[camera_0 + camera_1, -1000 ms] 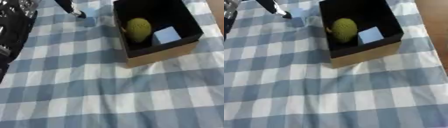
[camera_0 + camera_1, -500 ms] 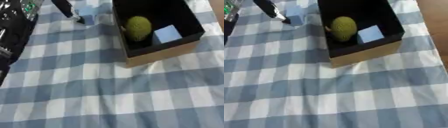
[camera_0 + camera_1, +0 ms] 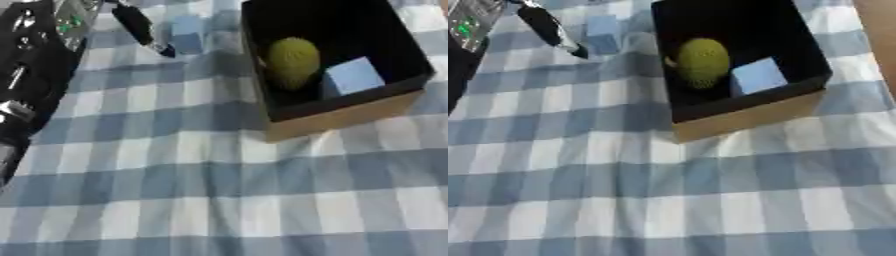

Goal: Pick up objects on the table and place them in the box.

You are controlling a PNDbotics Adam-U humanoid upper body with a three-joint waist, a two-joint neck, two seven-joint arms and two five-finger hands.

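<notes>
- Blue and white checked cloth [image 3: 201, 200] covers most of the table, and it lies a little wrinkled in the lower half of the frame.
- We see the box [image 3: 350, 112] in the upper right of the frame; it is black inside and brown cardboard outside, and it stands open on the cloth.
- Inside the box we find two things: a yellow-green round object [image 3: 293, 61], which rests near the left wall, and a light blue cube [image 3: 354, 76] just beside it on the right, maybe touching it.
- So we judge that part of the task is already done, because these two objects lie in the box.
- One more thing stays on the cloth: a small blue block [image 3: 187, 34] near the top of the frame, just to the left of the box.
- Our left hand [image 3: 140, 25] comes in from the upper left; only one dark finger shows, it points down to the right, and its tip is near the blue block, apart from it as far as we see.
- This hand is spread.
- Our right hand shows in no view.
- What is left, in our judgement, is to take the blue block and put it in the box.
</notes>
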